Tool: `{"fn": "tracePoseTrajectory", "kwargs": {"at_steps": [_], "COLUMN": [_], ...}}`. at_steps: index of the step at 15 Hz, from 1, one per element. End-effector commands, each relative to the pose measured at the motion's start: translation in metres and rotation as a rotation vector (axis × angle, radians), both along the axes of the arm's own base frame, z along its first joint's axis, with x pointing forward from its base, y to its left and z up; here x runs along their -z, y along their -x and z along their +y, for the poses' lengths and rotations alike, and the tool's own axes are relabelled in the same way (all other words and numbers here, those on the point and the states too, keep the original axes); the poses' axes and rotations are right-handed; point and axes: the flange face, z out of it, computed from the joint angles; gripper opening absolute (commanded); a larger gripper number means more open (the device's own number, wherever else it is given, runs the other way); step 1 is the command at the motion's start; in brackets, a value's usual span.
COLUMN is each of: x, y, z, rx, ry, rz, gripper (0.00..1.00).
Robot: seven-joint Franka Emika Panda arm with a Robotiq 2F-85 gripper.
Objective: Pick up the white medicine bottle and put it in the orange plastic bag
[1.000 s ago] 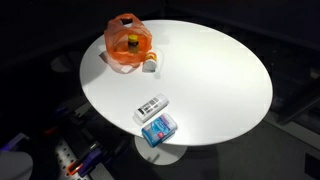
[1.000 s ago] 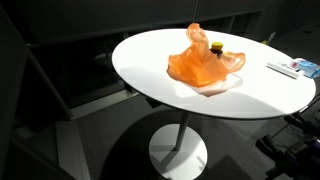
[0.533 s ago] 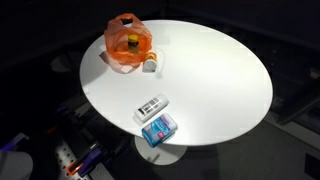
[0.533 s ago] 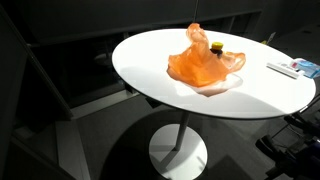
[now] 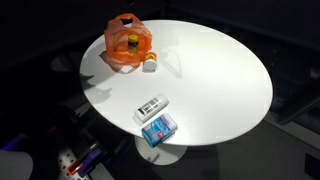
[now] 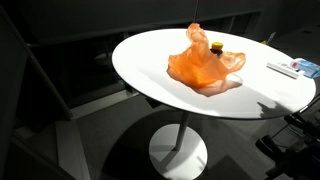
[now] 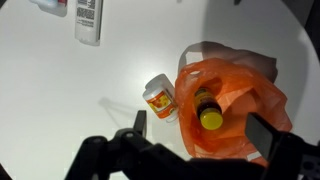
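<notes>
Hovering over the table (image 7: pixel 60 110), the gripper (image 7: pixel 200 128) is empty, fingers spread wide. The bottle (image 7: pixel 160 98) sits just beside the bag (image 7: pixel 240 105). It should centre over the bottle, straddle its body clear of the bag, then close.

A white box (image 5: pixel 150 106) and a blue packet (image 5: pixel 158 129) lie just beside each other at the round table's (image 5: pixel 220 80) edge. A yellow-capped bottle (image 5: pixel 130 44) sits well apart from them, also near the edge.
</notes>
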Motion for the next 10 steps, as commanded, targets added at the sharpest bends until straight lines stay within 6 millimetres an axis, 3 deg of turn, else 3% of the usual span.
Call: {"fn": "tracePoseTrajectory", "kwargs": {"at_steps": [1,6,10], "x": [0.024,0.071,0.086], "y": [-0.017,-0.035,-0.042], "z": [-0.023,-0.049,-0.054], "rx": [-0.127,-0.335,-0.378], "ry": [-0.015,-0.006,0.018], "rz": [0.033,0.113,0.144], "gripper": [1.0,1.0,1.0]}}
